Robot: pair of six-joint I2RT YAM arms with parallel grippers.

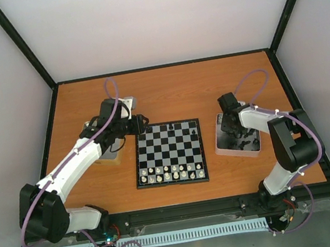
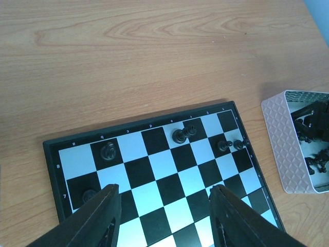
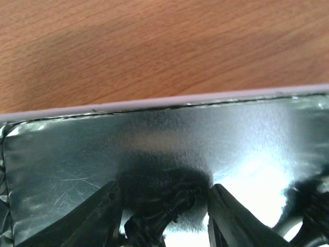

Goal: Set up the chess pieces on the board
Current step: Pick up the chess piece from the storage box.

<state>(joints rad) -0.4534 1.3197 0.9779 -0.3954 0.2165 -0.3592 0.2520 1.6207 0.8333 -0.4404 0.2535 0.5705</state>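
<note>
The flat square chessboard with black and pale-grey checks (image 1: pixel 175 148) lay in the middle of the brown wooden counter (image 1: pixel 166 91), between the two arms. Just to its right sat a shallow pink-walled tray with a shiny metal floor (image 1: pixel 241 151). The left hand (image 2: pixel 167 218) hung over the board's far rows, its fingers spread wide and holding nothing. The right hand (image 3: pixel 164 218) was down inside the tray, fingers apart on either side of a toppled black chessman (image 3: pixel 164 208), and we saw no squeeze on it. Whitish chessmen (image 1: pixel 168 176) filled much of the two near rows. A few black chessmen (image 2: pixel 180 136) stood scattered on the far rows. Spare black pieces (image 2: pixel 317 163) lay in the tray.
</note>
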